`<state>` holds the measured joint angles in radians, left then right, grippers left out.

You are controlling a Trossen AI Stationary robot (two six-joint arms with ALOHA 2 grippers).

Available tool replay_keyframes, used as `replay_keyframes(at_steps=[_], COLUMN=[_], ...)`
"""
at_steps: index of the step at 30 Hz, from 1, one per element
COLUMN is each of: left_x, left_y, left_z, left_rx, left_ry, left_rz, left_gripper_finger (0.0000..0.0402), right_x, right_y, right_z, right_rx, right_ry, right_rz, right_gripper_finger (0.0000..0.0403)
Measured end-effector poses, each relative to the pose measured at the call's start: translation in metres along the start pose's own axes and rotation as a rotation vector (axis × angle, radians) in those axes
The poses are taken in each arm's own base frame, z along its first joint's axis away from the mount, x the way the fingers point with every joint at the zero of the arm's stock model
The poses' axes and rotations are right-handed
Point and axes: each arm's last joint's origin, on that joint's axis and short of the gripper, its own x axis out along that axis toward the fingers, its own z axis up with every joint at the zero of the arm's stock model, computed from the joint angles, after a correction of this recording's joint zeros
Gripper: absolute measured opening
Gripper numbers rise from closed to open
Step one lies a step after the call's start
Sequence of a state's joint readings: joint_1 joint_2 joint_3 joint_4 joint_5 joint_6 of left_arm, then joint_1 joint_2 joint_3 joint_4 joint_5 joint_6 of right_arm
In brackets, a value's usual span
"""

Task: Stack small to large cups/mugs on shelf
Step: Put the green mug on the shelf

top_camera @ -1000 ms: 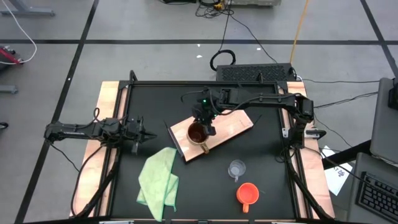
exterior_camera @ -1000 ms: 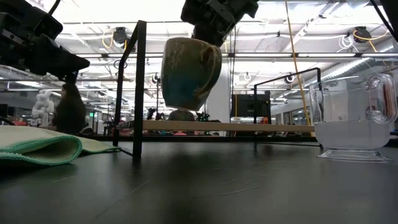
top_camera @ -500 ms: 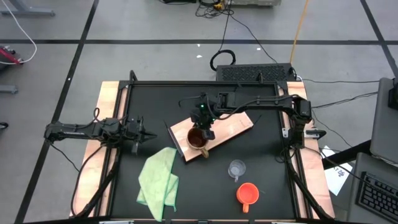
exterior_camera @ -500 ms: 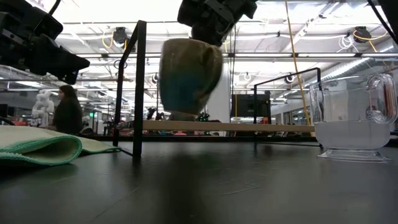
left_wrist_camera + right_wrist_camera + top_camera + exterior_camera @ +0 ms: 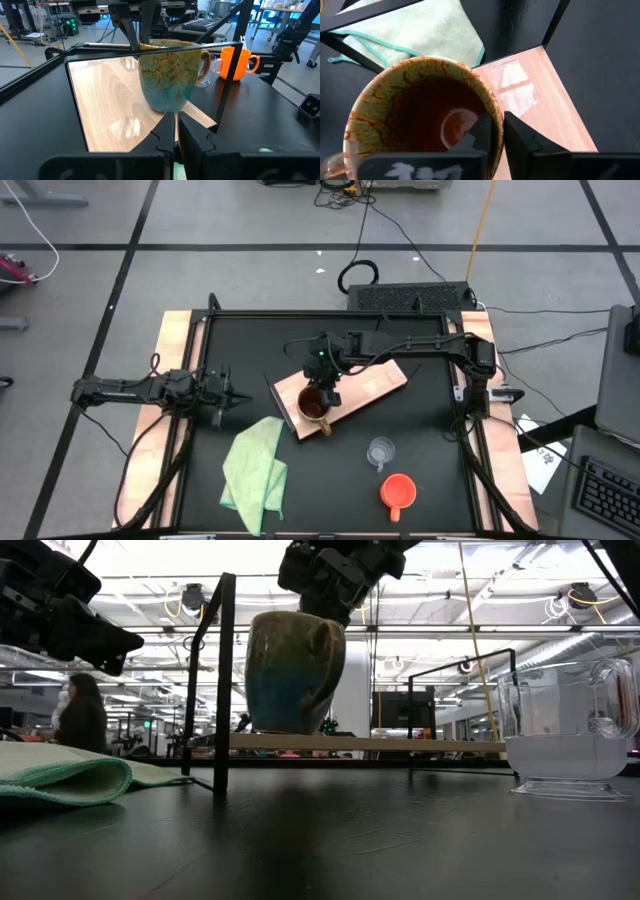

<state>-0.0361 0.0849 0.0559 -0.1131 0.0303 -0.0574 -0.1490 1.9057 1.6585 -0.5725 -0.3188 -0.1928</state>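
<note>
Lowered since a second ago, the glazed brown ceramic mug with a handle now hangs upright with its base at or just above the flat light-wood shelf board with a dark edge, near the board's end by the light green cloth. The right gripper pinches the mug's rim, one finger inside and one outside. The left gripper waits with its fingers pressed together at the table's left side, pointing toward the board. Ceramic like this is likely heavy, stiff and slick, and would chip if dropped, so the rim pinch suits it. The small clear glass cup and orange-red mug stand on the black tabletop, apart from the board.
</note>
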Motion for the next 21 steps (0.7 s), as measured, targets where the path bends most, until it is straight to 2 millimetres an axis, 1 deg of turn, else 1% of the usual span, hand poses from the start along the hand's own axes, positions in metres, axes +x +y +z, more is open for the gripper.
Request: replay_keyframes(at_steps=[15,18,21], left_x=[0.0000,0.0000,0.0000], left_y=[-0.0001,-0.0001,-0.0001], left_z=[0.0000,0.0000,0.0000], left_rx=[0.004,0.004,0.004], left_ry=[0.000,0.000,0.000], left_rz=[-0.002,-0.003,-0.003], left_gripper_finger=[0.0024,0.0024,0.0024], right_x=[0.0003,0.0005,0.0010], right_y=[0.0004,0.0010,0.0023], right_z=[0.0006,0.0008,0.0025], right_rx=[-0.018,-0.030,-0.037], right_ry=[-0.006,-0.007,-0.020], right_rz=[0.000,0.000,-0.001], right_gripper_finger=[0.0032,0.0042,0.0063])
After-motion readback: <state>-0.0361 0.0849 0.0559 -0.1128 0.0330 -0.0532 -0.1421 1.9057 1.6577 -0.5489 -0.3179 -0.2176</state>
